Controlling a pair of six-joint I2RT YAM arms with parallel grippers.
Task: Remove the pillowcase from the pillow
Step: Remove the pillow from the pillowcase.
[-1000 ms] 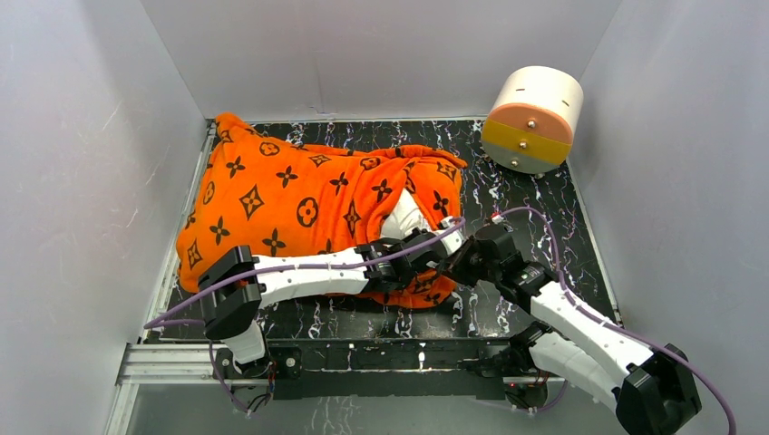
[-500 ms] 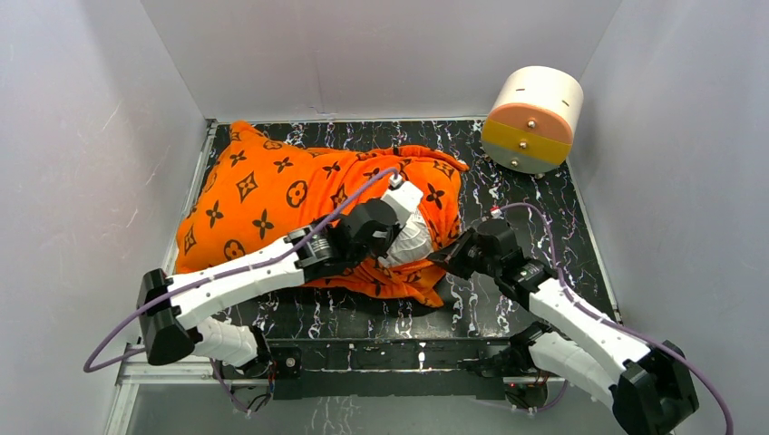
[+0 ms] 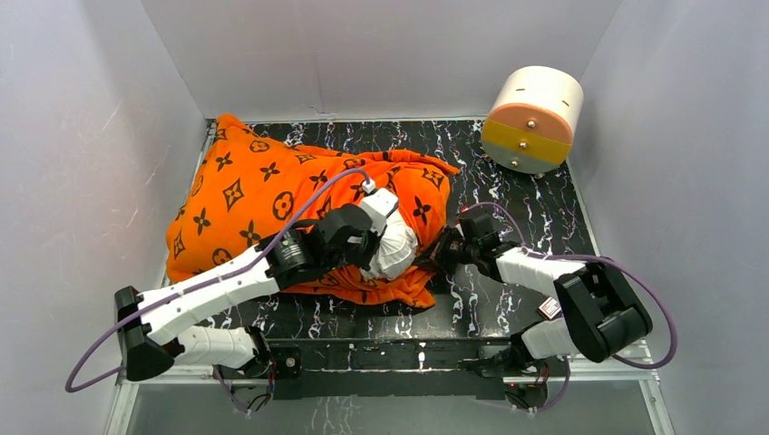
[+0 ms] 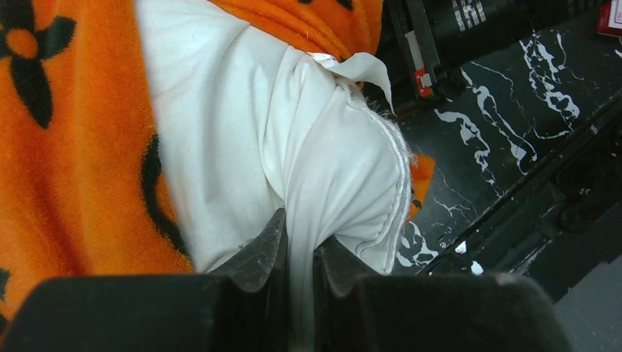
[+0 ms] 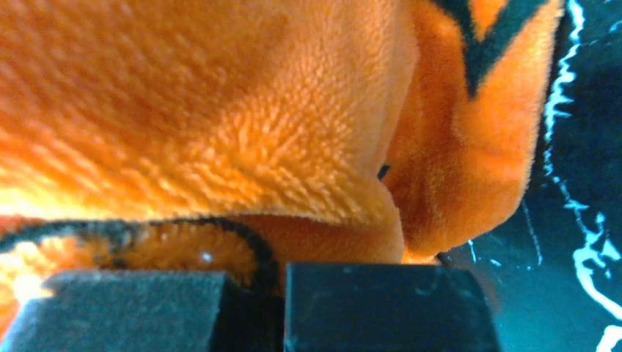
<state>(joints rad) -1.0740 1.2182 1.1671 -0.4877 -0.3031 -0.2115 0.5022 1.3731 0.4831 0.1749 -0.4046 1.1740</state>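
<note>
The orange pillowcase (image 3: pixel 263 195) with black motifs lies bunched over the left and middle of the table. A white corner of the pillow (image 3: pixel 400 248) pokes out of its open right end. My left gripper (image 3: pixel 377 250) is shut on a fold of that white pillow (image 4: pixel 242 132), the cloth pinched between its two dark fingers (image 4: pixel 265 248). My right gripper (image 3: pixel 445 255) reaches in from the right and is shut on the pillowcase (image 5: pixel 220 110) at its lower right hem. Most of the pillow is hidden inside the cover.
A white-and-orange round drum (image 3: pixel 533 116) sits at the back right corner. The black marbled table (image 3: pixel 526 213) is boxed in by grey walls on three sides. The rail with both arm bases (image 3: pixel 399 355) runs along the near edge.
My left arm lifted the exposed pillow corner, still shut on it. My right arm stretched left, and the pillowcase bunched slightly to the left.
</note>
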